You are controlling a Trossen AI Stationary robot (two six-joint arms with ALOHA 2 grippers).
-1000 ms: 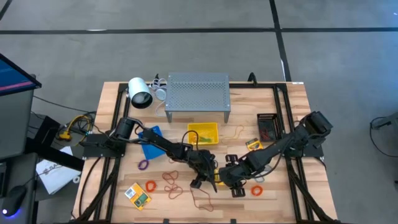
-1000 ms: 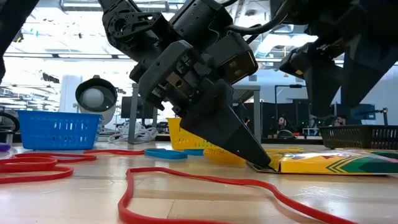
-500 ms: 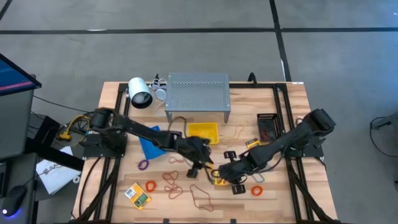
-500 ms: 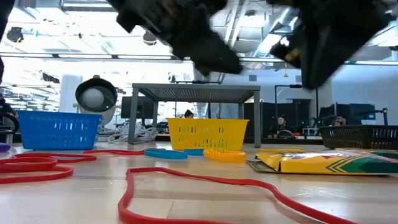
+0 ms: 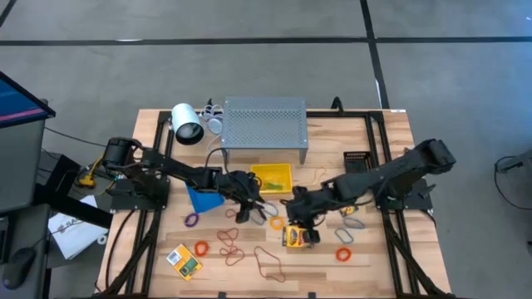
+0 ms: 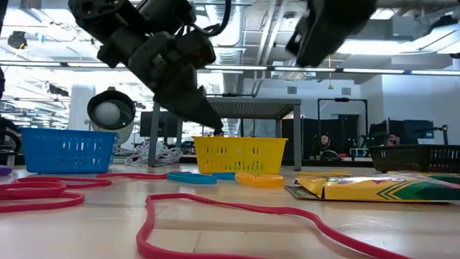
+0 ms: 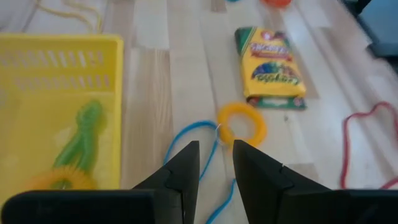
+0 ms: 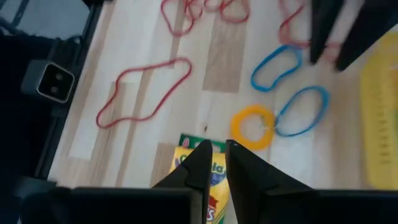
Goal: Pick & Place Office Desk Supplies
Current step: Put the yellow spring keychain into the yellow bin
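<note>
A yellow-green crayon box (image 5: 293, 237) lies flat on the table, and a second one (image 5: 184, 260) lies near the front left. Rubber-band loops lie about it: red ones (image 5: 229, 241), a yellow ring (image 7: 242, 124) and blue loops (image 8: 301, 111). My left gripper (image 5: 251, 216) hangs above the blue loops beside the yellow bin (image 5: 272, 177). It is open by a narrow gap with nothing in it (image 7: 216, 163). My right gripper (image 5: 293, 223) hangs over the box's far end, shut and empty (image 8: 217, 149).
A blue bin (image 5: 204, 193) stands left of the yellow bin, which holds a green band and an orange band. A black bin (image 5: 357, 166) stands at the right and a grey perforated shelf (image 5: 264, 124) at the back. More bands lie at the front right (image 5: 343, 254).
My left gripper has risen off the crayon box's edge and drawn back toward the yellow bin and the table's left. My right gripper has lifted and moved toward the far edge. The crayon box stays flat on the table.
</note>
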